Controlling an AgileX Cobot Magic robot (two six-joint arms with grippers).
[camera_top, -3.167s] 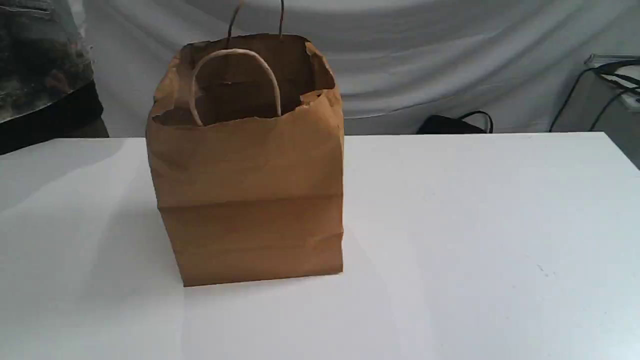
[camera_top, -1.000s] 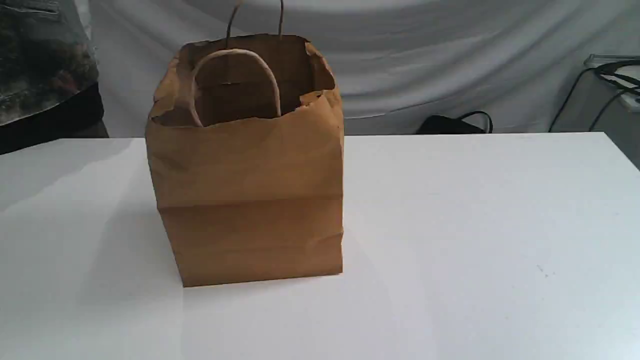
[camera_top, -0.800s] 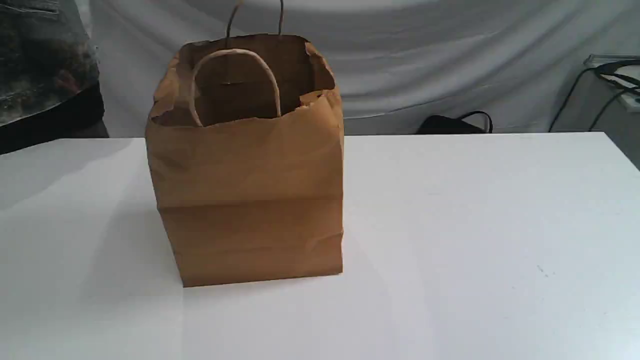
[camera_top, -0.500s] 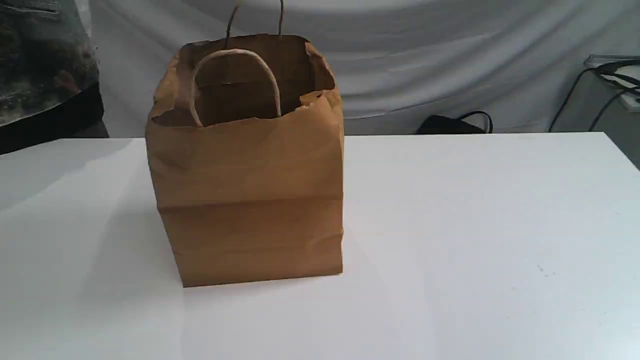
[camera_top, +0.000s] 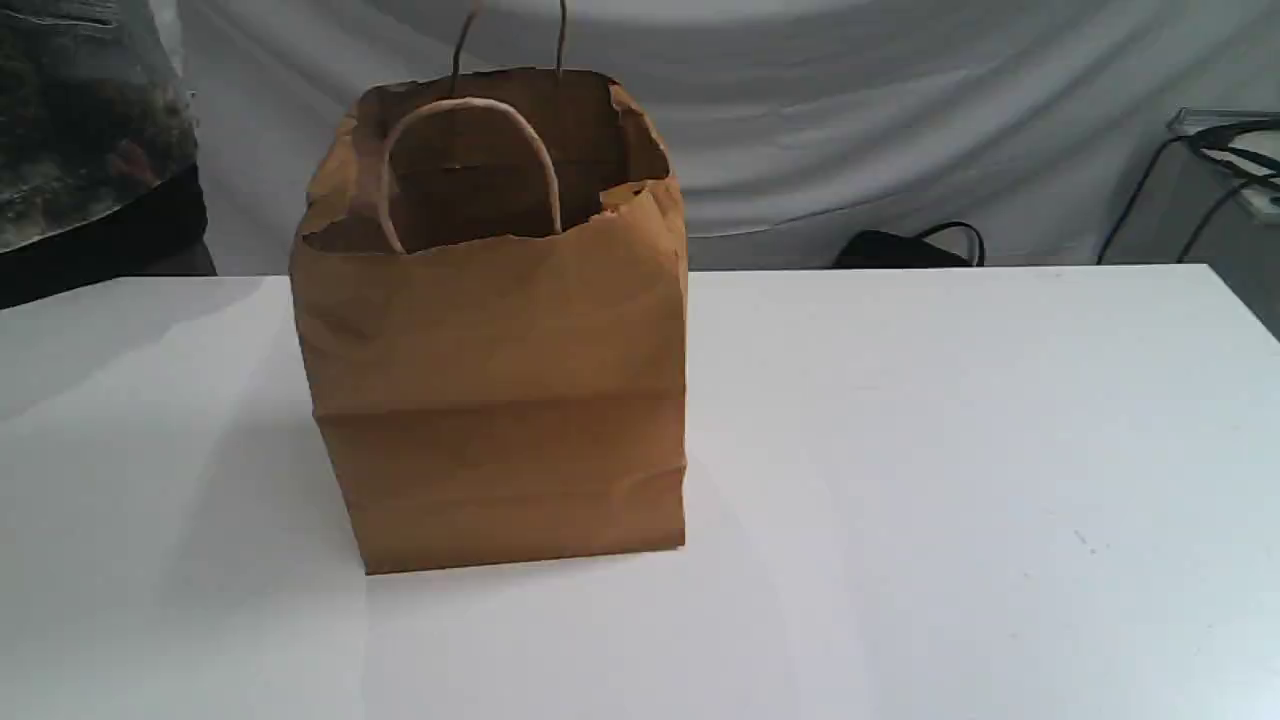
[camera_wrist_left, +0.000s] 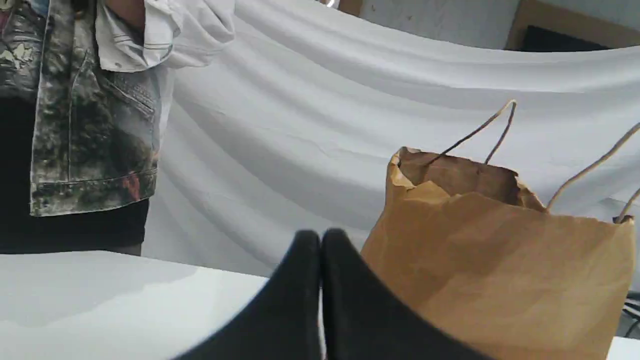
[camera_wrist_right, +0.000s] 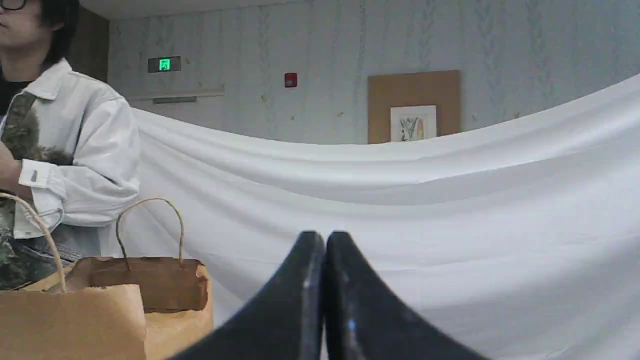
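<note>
My left jaws: black fingertips pressed together, gripping nothing. A tall brown paper bag with twisted cord handles stands near them.
My right jaws: fingertips likewise closed tip to tip, empty, well apart from the bag.
Exterior view: shows neither of my jaws. The bag is upright and open-mouthed, left of middle on the white counter.
White draped cloth: behind the counter.
Person in a pale denim jacket: beyond the bag.
Framed picture and green exit sign: right wrist view only.
</note>
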